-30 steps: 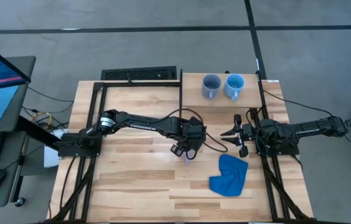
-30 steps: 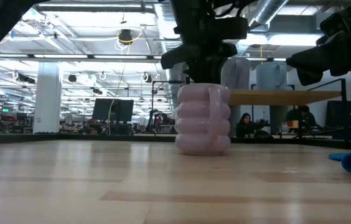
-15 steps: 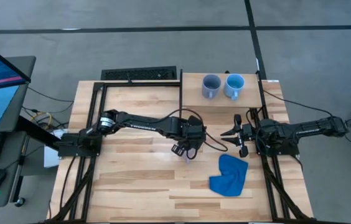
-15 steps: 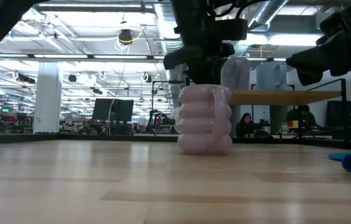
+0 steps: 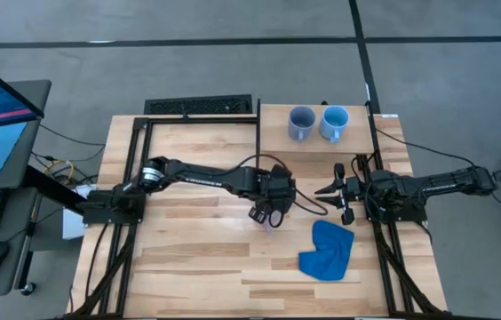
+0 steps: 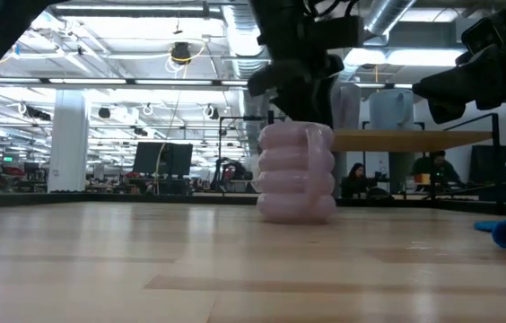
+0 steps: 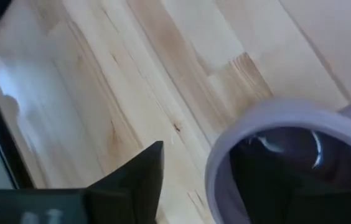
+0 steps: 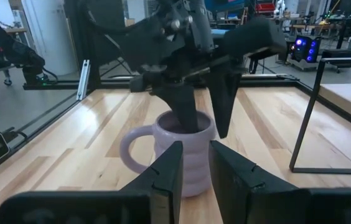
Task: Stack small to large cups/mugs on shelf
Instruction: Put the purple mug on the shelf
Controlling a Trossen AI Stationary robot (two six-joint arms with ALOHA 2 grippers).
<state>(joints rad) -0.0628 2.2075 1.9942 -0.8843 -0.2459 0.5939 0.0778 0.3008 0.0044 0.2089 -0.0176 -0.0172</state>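
The lilac mug (image 6: 296,175) stands upright on its base on the striped tabletop, near the middle. My left gripper (image 8: 205,127) hangs over it, pointing steeply down and open. One finger (image 8: 185,109) reaches inside the mug (image 8: 154,149) and the other (image 7: 132,180) stands outside its wall, with a gap showing to the rim (image 7: 275,112). The grey-blue mug (image 5: 300,123) and the light blue mug (image 5: 334,123) stand side by side on the shelf (image 5: 317,151) at the far right. My right gripper (image 5: 329,189) waits level at the right side, slightly open and holding nothing.
A crumpled blue cloth (image 5: 328,251) lies on the table near the right front, close to the lilac mug. The shelf's black frame (image 5: 259,133) stands at the far side. My right arm (image 5: 428,187) stretches in from the right edge.
My left gripper has opened over the lilac mug and let go of its wall, staying in place above it. The mug remains upright on the table.
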